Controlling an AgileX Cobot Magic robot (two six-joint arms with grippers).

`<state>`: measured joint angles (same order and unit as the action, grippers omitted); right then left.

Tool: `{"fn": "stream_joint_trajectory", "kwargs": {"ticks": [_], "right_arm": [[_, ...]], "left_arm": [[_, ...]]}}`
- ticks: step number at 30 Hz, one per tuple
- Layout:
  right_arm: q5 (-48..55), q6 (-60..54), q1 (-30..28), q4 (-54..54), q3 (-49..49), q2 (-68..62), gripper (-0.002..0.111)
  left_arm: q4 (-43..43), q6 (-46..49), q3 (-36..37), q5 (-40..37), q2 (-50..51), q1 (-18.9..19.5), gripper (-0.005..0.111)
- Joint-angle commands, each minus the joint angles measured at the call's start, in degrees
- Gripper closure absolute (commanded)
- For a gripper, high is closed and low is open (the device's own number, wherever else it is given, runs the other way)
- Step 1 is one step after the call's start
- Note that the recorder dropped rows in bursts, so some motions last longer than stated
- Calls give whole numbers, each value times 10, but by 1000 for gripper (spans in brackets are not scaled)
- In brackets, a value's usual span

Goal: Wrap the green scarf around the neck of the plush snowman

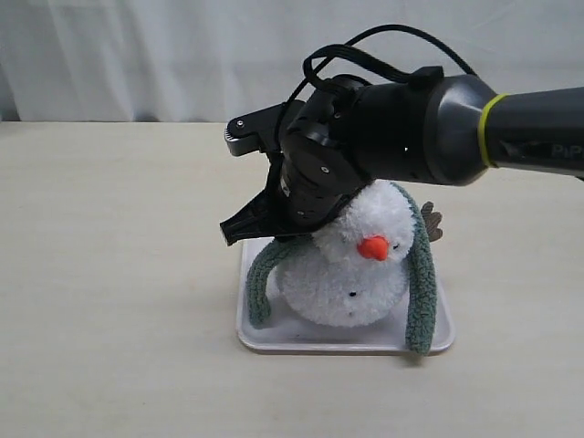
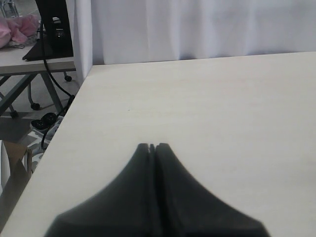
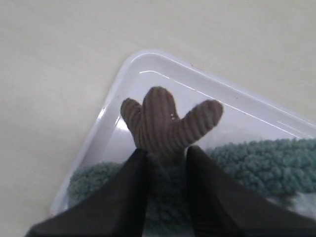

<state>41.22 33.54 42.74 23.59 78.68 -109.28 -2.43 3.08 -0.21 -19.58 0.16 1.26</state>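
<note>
Fingers of the right gripper (image 3: 165, 150) are clamping on the green scarf (image 3: 266, 158) at the base of a brown twig arm (image 3: 168, 123), though the exact pinch is hard to make out. On a white tray (image 1: 274, 338) the plush snowman (image 1: 351, 274) is standing with scarf ends hanging down either side, and the robot arm (image 1: 411, 128) is hiding its neck. Fingers of the left gripper (image 2: 153, 146) are pressing together above the worktop (image 2: 197, 98).

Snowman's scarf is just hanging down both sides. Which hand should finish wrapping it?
The right hand. It's at the plush snowman, with the green scarf between its fingers. The left hand is shut over the table, with no snowman in its view.
</note>
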Motion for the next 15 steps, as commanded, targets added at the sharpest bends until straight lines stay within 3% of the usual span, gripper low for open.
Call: {"fn": "stream_joint_trajectory", "kwargs": {"ticks": [1,6,11,15], "right_arm": [[6,-6,1,-14,0,26,81],[7,-80,1,-81,0,58,75],[31,-170,1,-210,0,77,55],[80,-205,22,-273,-8,77,53]], "left_arm": [[0,-1,2,6,-2,1,107],[0,-1,2,6,-2,1,107],[0,-1,2,6,-2,1,107],[0,-1,2,6,-2,1,107]]}}
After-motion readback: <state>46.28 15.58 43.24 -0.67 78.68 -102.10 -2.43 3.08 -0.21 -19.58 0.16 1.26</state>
